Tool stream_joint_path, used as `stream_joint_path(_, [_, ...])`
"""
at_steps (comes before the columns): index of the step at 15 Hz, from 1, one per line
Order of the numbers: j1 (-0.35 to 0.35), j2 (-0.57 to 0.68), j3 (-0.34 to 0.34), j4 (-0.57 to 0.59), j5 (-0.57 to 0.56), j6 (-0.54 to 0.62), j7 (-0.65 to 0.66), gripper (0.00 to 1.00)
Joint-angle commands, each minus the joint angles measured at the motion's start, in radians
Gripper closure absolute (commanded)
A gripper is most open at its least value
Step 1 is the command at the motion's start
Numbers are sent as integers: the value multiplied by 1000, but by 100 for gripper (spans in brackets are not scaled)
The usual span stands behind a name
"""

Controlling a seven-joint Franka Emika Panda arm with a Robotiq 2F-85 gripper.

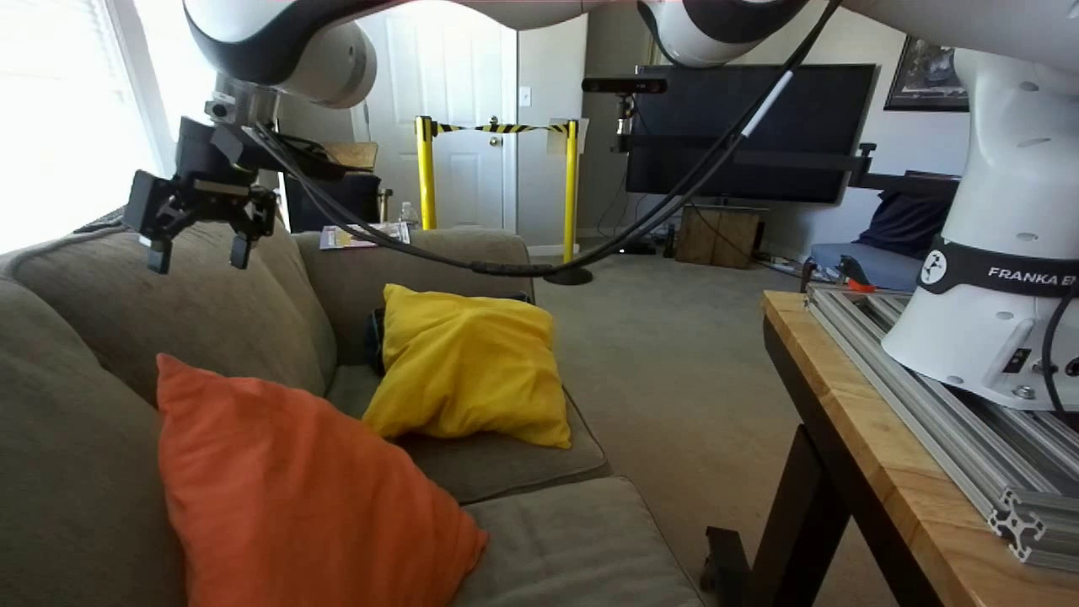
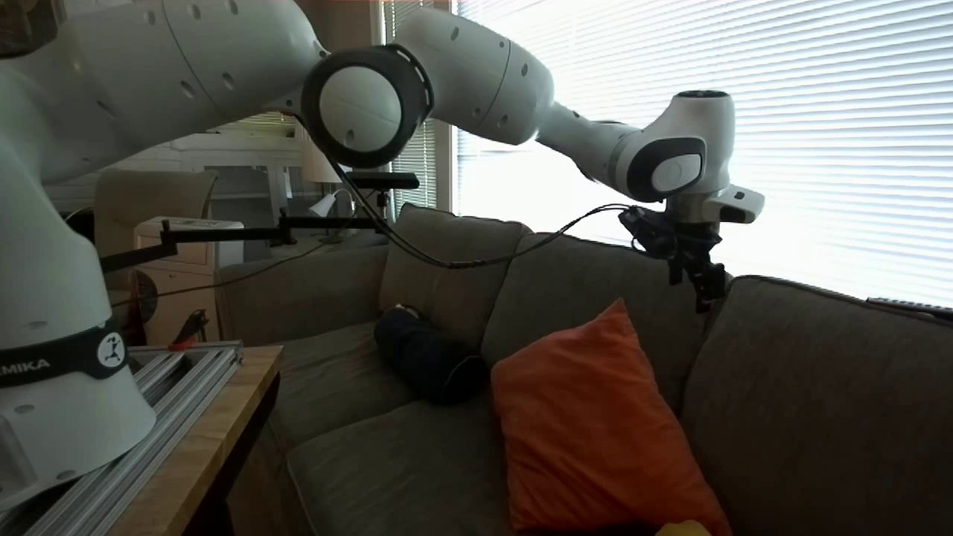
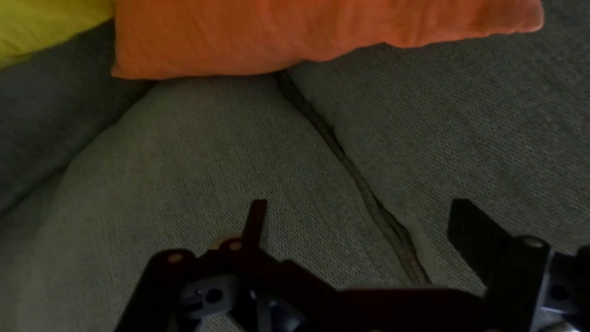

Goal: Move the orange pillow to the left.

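Over the sofa [image 1: 50,438], near its back: one gripper [image 1: 200,255], my own, with two fingers [image 3: 474,235] standing wide apart; in the wrist view I see the sofa's cloth between them. On the sofa's seat, in front of its back: one orange pillow [image 1: 303,497], plain orange-red, softly creased, tilted, its corners pointed and one of them uppermost. In both exterior views my gripper is apart from it. At the sofa's far armrest in an exterior view: one magazine [image 1: 341,239]. On the sofa's seat, toward that armrest: one yellow pillow [image 1: 472,367], its cloth wrinkled. Beyond the same armrest of the sofa: two posts [image 1: 426,173], yellow and upright. Farther beyond the sofa, to the right: one TV [image 1: 716,105], its screen dark. Facing the sofa's front: one table [image 1: 898,447], which bears my base [image 1: 969,329].
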Motion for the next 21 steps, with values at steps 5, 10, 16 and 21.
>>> stream_joint_path(5, [-31,95,28,74,84,-189,239,0])
stream_joint_path(10, [-33,165,85,118,189,-204,354,0])
stream_joint_path(16, [-26,255,134,181,259,-161,439,15])
stream_joint_path(21, [-22,308,134,249,240,-169,448,56])
